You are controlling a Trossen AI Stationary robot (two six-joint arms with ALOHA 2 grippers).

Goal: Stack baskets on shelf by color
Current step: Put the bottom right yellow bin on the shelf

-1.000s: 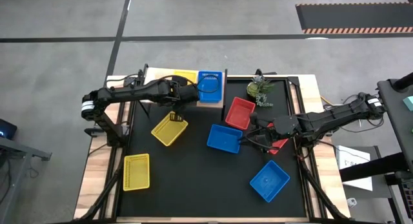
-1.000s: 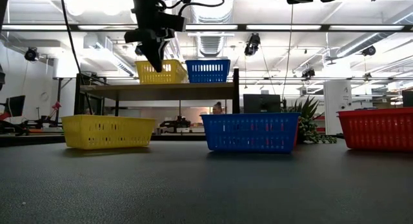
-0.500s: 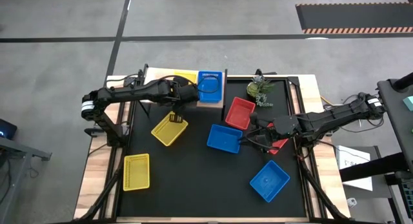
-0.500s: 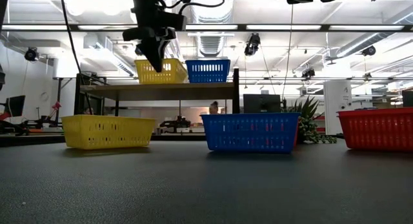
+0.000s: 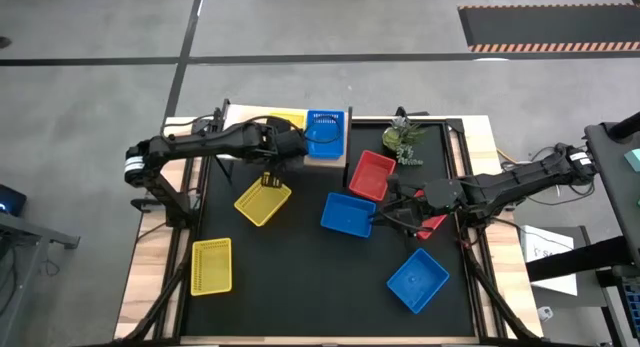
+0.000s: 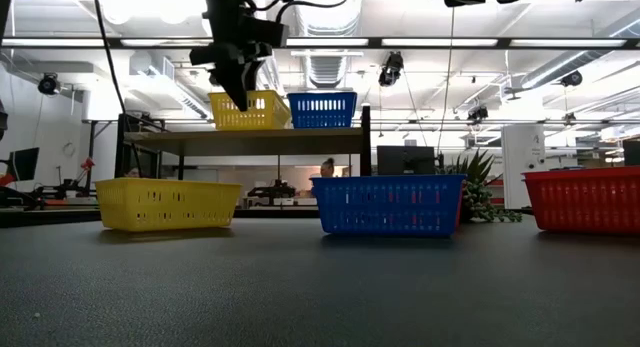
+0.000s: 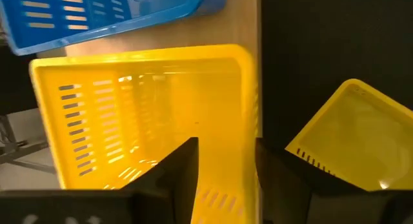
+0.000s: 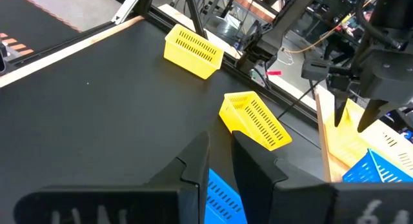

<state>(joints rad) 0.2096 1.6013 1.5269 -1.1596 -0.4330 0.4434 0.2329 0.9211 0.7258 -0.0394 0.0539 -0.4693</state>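
Black tabletop [image 5: 300, 277] w/ pale-wood shelf [image 5: 335, 152] at back edge; yellow basket [image 7: 148, 114] + blue basket [image 5: 325, 133] side by side on shelf. Left gripper [image 7: 222, 162] above yellow basket's rim, fingers apart, nothing held. Right gripper [image 8: 219, 156] high over table, fingers near together, empty
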